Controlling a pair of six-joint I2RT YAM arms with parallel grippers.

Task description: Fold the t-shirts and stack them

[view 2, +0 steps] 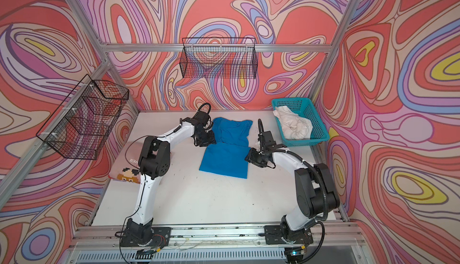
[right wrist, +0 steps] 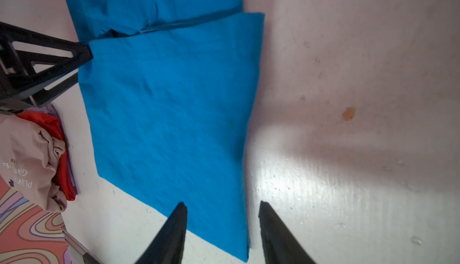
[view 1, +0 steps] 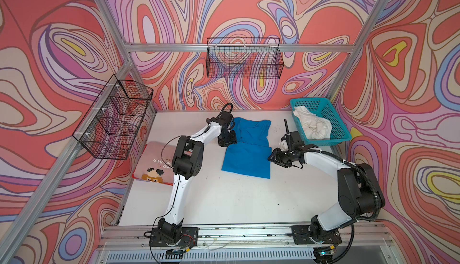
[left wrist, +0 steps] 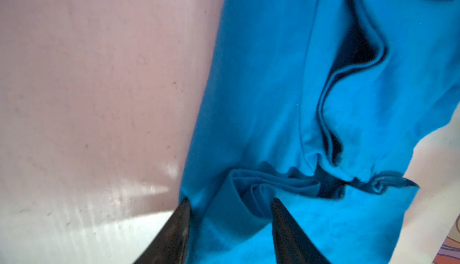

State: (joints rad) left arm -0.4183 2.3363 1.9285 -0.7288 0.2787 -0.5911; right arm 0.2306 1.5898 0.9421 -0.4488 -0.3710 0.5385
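Since the plain bright blue cloth t-shirt (view 1: 246,158) lies part-folded mid-table, the left gripper (left wrist: 230,205) at its left edge and right gripper (right wrist: 223,205) at its right edge straddle the cloth, jaws half apart, clamping nothing, likely readying the next fold.

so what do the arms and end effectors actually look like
The left arm and right arm have white links and bulky black joints. The left carries a thin black cable, the right a ribbed black hose. The left end effector and right end effector each have two dark fingers tapering to points.
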